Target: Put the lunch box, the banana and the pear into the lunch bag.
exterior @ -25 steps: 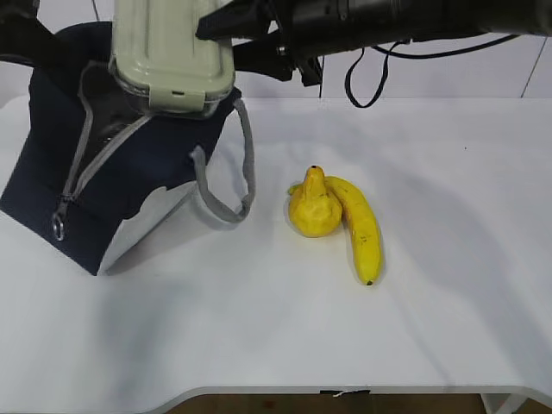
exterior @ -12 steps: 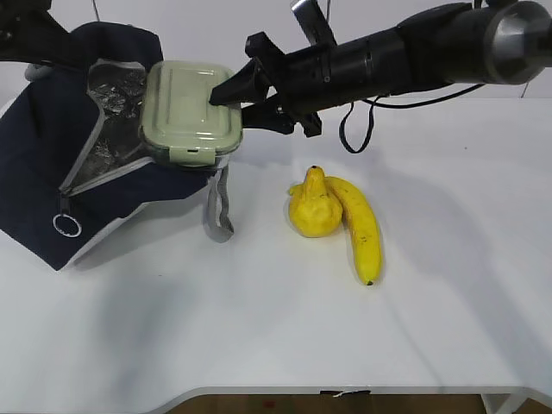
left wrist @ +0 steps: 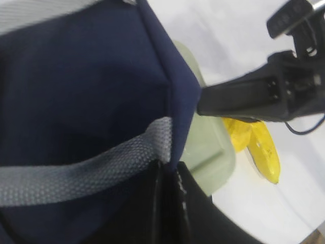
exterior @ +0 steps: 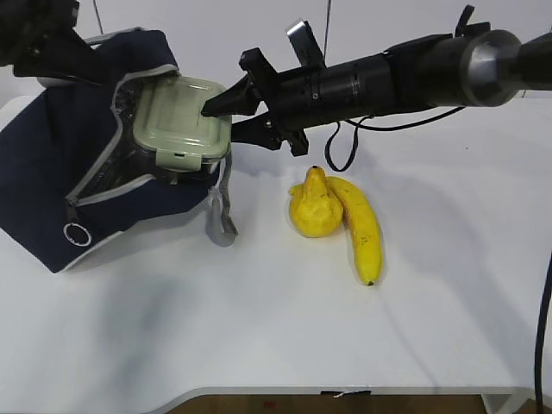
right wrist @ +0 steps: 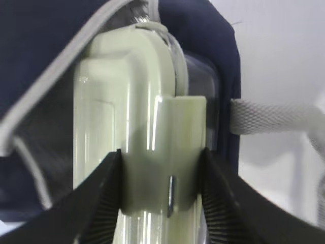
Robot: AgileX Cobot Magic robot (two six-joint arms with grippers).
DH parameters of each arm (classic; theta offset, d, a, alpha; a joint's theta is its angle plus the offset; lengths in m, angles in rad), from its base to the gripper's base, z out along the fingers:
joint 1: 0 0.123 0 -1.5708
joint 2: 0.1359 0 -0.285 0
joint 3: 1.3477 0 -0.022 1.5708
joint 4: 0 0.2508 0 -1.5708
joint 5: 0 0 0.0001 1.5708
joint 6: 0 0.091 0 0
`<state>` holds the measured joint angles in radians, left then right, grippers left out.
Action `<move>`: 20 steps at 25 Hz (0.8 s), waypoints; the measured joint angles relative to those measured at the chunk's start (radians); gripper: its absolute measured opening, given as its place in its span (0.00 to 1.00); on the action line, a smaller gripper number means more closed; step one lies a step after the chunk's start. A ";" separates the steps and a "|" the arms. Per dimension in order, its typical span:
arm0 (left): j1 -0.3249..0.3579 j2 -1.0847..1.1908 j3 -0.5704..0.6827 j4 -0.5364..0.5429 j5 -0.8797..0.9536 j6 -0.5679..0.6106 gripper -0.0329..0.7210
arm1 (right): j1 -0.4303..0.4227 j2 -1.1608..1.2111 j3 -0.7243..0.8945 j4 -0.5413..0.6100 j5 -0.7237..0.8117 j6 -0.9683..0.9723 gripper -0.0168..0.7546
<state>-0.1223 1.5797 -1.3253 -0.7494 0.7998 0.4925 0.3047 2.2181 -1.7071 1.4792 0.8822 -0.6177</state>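
Lunch bag (exterior: 52, 185) tipped open at table's left, top edge pinched in the closed left gripper (exterior: 39, 34); lunch box (exterior: 178, 116) halfway into its mouth, clamped across by the right gripper (exterior: 228, 112), release inside next; banana (exterior: 362, 228), pear (exterior: 314, 205) touching, waiting

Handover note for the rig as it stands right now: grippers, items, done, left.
Left gripper: shut on the lunch bag, holding its mouth tipped toward the right arm.
Right gripper: fingers clamped on the lunch box, one on each side of its lid end; the box sits in the bag's opening against the silvery lining, not released.
Banana and pear: on the table, touching, to the right of the bag.
Done: box carried to the bag mouth.
Left: push the box in and release it, then load the pear and the banana.
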 joint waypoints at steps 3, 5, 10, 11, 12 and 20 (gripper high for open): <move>-0.047 0.026 0.000 -0.007 -0.014 0.021 0.04 | 0.014 0.002 -0.001 0.013 -0.029 -0.004 0.49; -0.083 0.037 0.000 -0.009 -0.043 0.025 0.04 | 0.020 0.008 -0.004 0.018 -0.035 -0.006 0.49; -0.133 0.040 0.000 -0.017 -0.096 0.029 0.04 | 0.045 0.034 -0.012 0.019 -0.038 -0.006 0.49; -0.137 0.044 0.000 -0.019 -0.096 0.029 0.04 | 0.050 0.043 -0.019 0.019 -0.040 -0.009 0.49; -0.137 0.046 0.000 -0.019 -0.096 0.029 0.04 | 0.056 0.051 -0.029 0.019 -0.040 -0.011 0.49; -0.139 0.065 -0.004 -0.023 -0.098 0.029 0.04 | 0.066 0.140 -0.053 0.038 -0.092 -0.021 0.49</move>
<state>-0.2613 1.6445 -1.3295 -0.7724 0.7015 0.5210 0.3702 2.3577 -1.7597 1.5172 0.7905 -0.6382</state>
